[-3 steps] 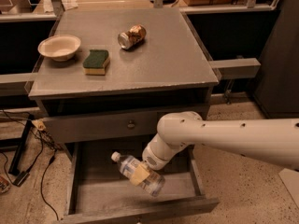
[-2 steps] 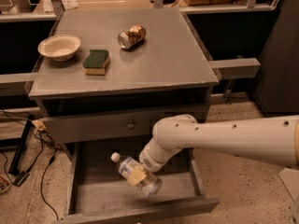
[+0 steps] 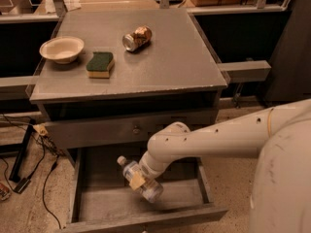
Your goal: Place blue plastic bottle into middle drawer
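Tilted bottle (image 3: 150,190) clamped in gripper (image 3: 137,180), held over open drawer (image 3: 107,205). Should be lowered near drawer floor before release, kept clear of side walls, so rolling is limited.

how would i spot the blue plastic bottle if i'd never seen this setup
Below the grey cabinet top, the middle drawer is pulled open. Over it the gripper holds the blue plastic bottle, tilted. It alone is clear with a white cap, unlike the can up top.
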Robot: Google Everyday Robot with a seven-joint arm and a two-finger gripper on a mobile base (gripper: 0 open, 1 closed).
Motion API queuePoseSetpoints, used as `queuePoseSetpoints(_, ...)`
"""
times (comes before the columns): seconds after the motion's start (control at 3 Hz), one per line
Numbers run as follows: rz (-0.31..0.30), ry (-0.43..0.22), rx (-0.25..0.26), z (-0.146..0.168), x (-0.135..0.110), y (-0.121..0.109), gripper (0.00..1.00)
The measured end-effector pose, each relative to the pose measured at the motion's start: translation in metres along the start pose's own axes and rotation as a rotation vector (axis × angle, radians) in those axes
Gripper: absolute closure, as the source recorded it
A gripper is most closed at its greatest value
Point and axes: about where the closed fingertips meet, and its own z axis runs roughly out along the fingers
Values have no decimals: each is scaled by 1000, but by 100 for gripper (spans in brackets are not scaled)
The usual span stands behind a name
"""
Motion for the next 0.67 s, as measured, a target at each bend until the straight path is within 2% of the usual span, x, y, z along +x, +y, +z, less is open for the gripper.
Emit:
queuePoseSetpoints(0.33,56,9,9,39,6,-13,100)
queuePoseSetpoints(0.67,56,9,9,39,6,-13,100)
